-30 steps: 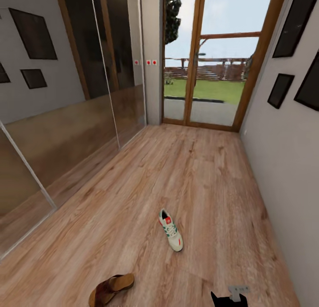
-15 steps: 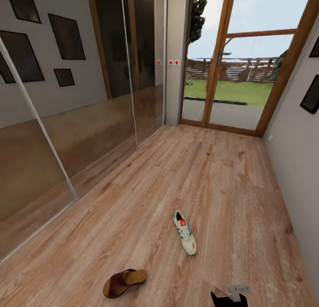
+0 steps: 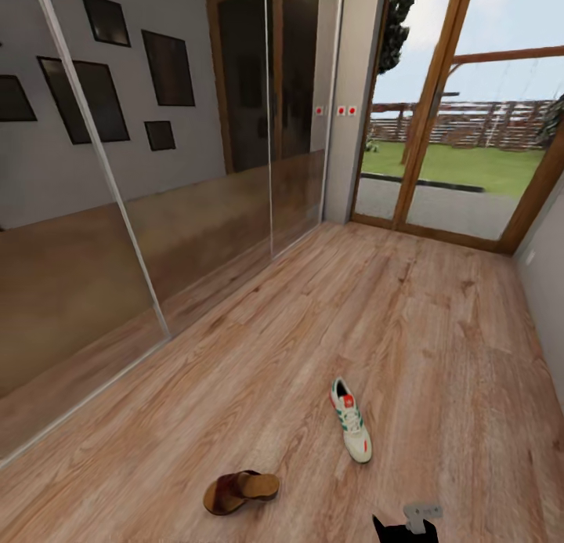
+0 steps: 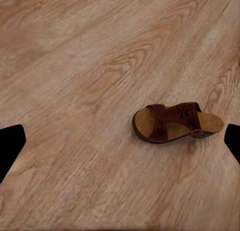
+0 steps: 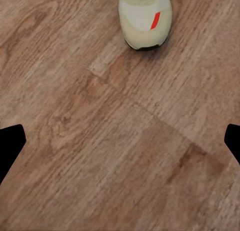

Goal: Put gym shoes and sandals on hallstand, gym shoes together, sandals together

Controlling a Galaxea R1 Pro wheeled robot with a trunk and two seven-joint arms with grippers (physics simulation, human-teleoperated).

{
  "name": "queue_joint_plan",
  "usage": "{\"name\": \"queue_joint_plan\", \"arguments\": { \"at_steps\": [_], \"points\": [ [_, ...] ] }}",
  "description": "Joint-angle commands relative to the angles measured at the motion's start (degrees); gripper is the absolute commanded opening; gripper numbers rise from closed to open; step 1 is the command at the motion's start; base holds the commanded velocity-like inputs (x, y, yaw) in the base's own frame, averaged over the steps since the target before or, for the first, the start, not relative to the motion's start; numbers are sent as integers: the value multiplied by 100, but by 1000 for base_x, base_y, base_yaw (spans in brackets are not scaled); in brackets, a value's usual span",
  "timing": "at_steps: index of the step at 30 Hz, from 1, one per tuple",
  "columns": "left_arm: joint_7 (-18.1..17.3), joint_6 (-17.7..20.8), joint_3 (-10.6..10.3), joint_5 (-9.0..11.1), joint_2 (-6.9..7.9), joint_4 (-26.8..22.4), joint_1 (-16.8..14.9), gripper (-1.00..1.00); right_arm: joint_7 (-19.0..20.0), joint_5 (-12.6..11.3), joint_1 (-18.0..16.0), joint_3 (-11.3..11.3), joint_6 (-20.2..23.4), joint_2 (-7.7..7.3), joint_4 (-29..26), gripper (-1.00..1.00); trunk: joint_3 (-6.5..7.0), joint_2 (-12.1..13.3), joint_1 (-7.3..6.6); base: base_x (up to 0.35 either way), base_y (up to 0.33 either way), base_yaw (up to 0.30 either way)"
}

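A corridor is shown, laid with light brown wood-grain plank flooring (image 3: 439, 323). Along one side, mirrored sliding doors (image 3: 117, 214) are set in thin pale frames, and dark picture frames (image 3: 168, 66) on a grey wall are reflected in them. At the far end, a glazed door in a wooden frame (image 3: 427, 120) is seen, through which daylight, a lawn (image 3: 478, 167), a fence and sky are visible.

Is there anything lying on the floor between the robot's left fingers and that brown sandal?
Nothing visible. In the left wrist view, the sandal lies alone on bare wood floor, with the left gripper spread wide above it. The gym shoe sits apart, off to the side in the head view, and is not in the path.
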Motion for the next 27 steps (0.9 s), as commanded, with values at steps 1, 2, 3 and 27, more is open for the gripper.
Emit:
{"name": "queue_joint_plan", "arguments": {
  "at_steps": [1, 2, 3, 27],
  "points": [
    [-30, -29, 41, -60, -5, -3, -10, 100, 14, -60, -2, 44, -18, -5, 5, 100, -5, -2, -1, 50, -152, 276],
    [-30, -29, 41, -60, -5, -3, -10, 100, 16, -60, -2, 44, -18, -8, 5, 100, -5, -2, -1, 71, -217, 276],
    [-30, -29, 41, -60, -5, -3, -10, 100, 16, -60, -2, 44, -18, -7, 5, 100, -5, -2, -1, 68, -226, 276],
    [-24, -24, 43, -60, -6, -3, -10, 100, 14, -60, -2, 44, -27, -4, 5, 100, -5, -2, -1, 8, -62, 276]
  ]
}}
